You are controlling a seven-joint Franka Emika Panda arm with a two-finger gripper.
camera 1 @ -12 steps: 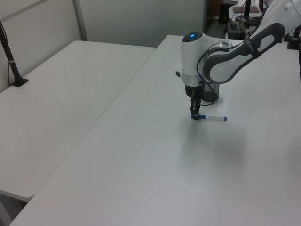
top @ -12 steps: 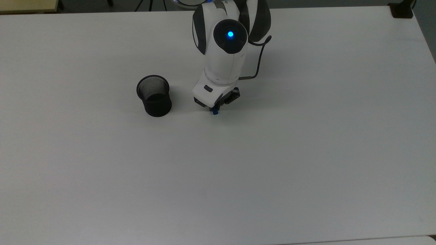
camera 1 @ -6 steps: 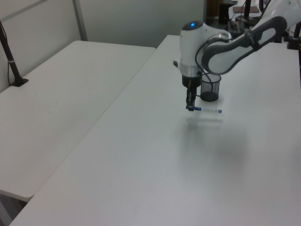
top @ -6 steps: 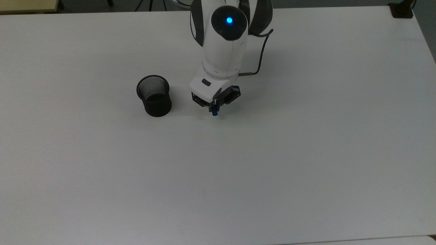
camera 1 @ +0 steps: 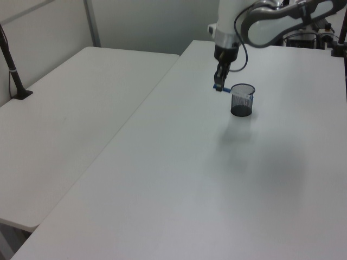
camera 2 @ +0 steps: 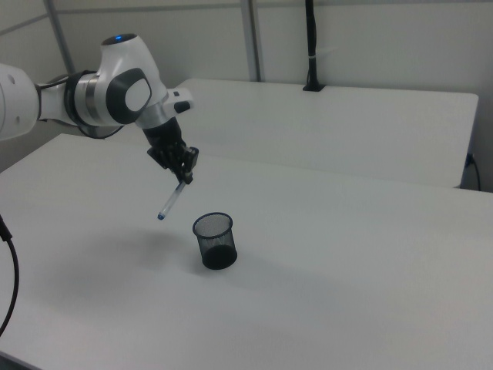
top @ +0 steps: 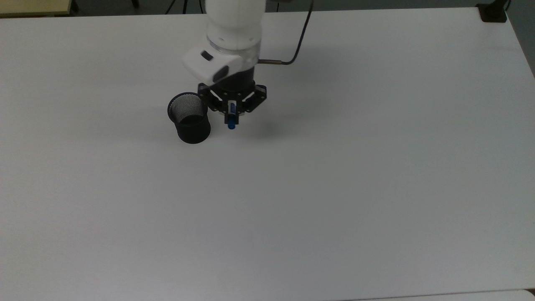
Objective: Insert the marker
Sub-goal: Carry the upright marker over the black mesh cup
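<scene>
Above white table (top: 334, 188), hand (camera 2: 183, 176) grips marker (camera 2: 171, 200) dangling below.

place: robotics lab or office-like test room — bare, institutional
counter (top: 376, 188): wide plain white top, nearly bare
second counter (camera 2: 347, 116): same white type, set just behind in the right view
walls: pale partition panels with metal posts (camera 1: 91, 23)
arm (camera 2: 115, 89): white-and-grey robot arm over the counter
clamped pole (camera 2: 311, 46): black, upright on the second counter's far edge
background: tripod legs and cabling — the left view's top right
</scene>
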